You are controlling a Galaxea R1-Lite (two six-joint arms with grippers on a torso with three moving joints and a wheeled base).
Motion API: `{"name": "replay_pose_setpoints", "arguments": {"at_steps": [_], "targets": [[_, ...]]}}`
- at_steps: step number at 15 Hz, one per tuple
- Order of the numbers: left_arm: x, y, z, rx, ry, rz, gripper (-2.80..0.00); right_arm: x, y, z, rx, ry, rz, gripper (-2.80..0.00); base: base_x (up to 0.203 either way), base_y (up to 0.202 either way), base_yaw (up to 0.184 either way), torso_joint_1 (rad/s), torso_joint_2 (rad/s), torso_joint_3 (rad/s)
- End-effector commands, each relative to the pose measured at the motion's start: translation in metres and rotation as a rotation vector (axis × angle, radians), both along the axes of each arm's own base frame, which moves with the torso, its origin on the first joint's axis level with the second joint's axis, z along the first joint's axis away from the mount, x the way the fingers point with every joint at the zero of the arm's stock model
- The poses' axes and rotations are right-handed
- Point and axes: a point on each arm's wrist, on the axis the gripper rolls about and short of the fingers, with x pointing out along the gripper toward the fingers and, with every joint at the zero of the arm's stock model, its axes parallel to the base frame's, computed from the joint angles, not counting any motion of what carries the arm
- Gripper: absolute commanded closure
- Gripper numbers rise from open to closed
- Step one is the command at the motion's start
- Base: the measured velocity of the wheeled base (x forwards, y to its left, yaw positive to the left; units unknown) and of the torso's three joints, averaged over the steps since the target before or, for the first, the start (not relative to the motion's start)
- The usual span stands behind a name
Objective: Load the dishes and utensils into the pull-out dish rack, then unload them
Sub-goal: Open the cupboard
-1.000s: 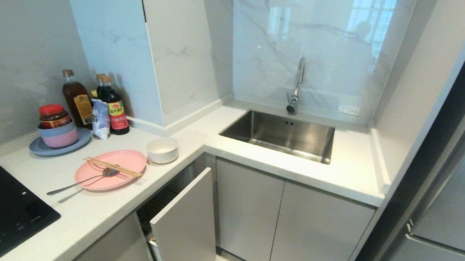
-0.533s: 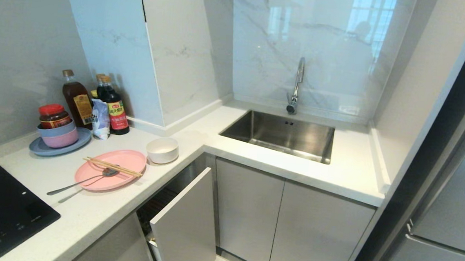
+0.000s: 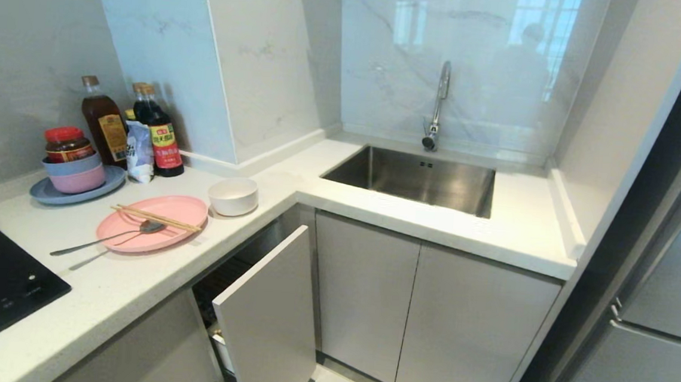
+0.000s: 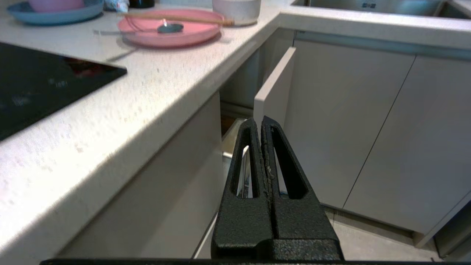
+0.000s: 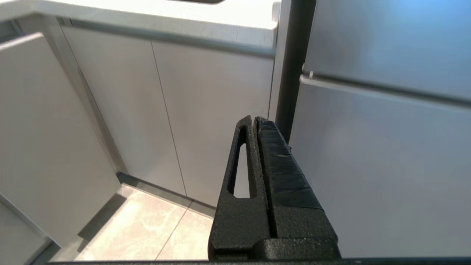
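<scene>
The pull-out dish rack [image 3: 266, 311] stands only partly drawn, below the bench [image 3: 129, 296] edge beneath the pink plate [image 3: 155, 231]; judging from this, drawing it fully out by its front panel comes first. Chopsticks [image 3: 156, 218] and spoon [image 3: 103, 240] lie on the plate, bowl [image 3: 233, 196] just beside. Left hand [image 4: 262, 127] and right hand [image 5: 254, 123] are both pressed together, empty. Bottle labels are unreadable.

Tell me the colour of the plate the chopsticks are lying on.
Pink. The plate under the chopsticks shows best in the head view.
</scene>
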Motion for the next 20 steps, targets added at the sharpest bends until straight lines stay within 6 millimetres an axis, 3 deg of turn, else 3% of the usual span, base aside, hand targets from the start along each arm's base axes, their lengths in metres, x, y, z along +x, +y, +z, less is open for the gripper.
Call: {"name": "replay_pose_setpoints", "arguments": {"at_steps": [1,11,20], "targets": [[0.0000,0.0000,0.0001,0.000,-0.001,-0.001,0.00,0.0000,0.0000,0.0001,0.000,0.000,0.000,0.00,0.000,0.000,0.000,-0.254,0.55,0.291],[0.0000,0.0000,0.0001,0.000,-0.001,0.001,0.00,0.0000,0.0000,0.0001,0.000,0.000,0.000,0.00,0.000,0.000,0.000,-0.222,0.49,0.270],[0.0000,0.0000,0.0001,0.000,-0.001,-0.001,0.00,0.0000,0.0000,0.0000,-0.001,0.000,0.000,0.00,0.000,0.000,0.000,-0.017,0.04,0.024]]}}
